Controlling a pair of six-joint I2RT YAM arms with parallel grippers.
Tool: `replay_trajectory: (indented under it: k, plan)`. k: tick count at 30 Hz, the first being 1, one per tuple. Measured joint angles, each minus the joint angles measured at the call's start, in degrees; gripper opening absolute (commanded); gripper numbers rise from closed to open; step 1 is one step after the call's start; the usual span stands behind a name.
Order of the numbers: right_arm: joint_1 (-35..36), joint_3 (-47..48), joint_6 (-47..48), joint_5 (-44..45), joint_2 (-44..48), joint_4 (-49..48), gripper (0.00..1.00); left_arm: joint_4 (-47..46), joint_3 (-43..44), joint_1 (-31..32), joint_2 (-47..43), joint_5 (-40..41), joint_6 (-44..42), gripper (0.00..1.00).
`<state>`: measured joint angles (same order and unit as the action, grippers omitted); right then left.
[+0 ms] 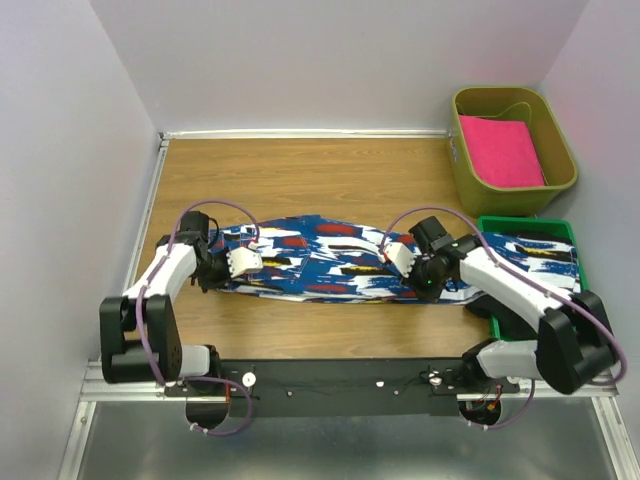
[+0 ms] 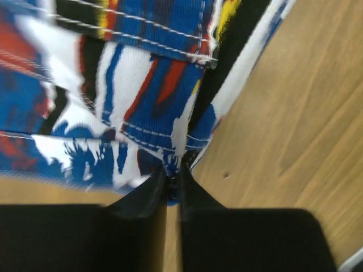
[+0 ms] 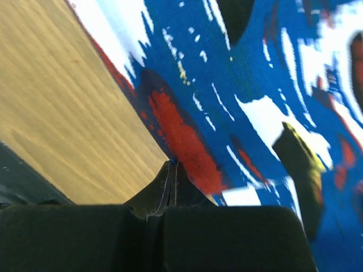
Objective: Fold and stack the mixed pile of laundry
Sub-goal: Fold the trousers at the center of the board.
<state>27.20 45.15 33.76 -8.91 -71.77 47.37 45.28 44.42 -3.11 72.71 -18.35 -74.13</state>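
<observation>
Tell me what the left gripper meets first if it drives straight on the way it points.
The blue patterned cloth: the left gripper has its jaws shut on the hem, and more cloth seemingly lies directly ahead.

Near the desk's right edge, the right end of the blue cloth (image 1: 310, 262) passes under the right arm (image 1: 505, 280), so its meeting with the green bin cannot be told. In the left wrist view the cloth is blurred and runs off the top and left; the left gripper (image 2: 173, 180) covers the hem it pinches. The right gripper (image 3: 172, 169) likewise hides its pinched edge.
</observation>
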Motion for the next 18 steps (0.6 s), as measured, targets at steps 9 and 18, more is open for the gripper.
replay_trajectory:
  k: [9,18]
  plan:
    - [0.1,1.9,0.2,0.4,-7.7,-4.0,0.01,1.5,9.2,-6.6,5.8,-2.8,2.6,0.41]
    - [-0.2,3.2,-0.1,1.3,-7.7,-3.8,0.01,-0.7,14.7,-10.4,6.4,-2.7,4.4,0.60]
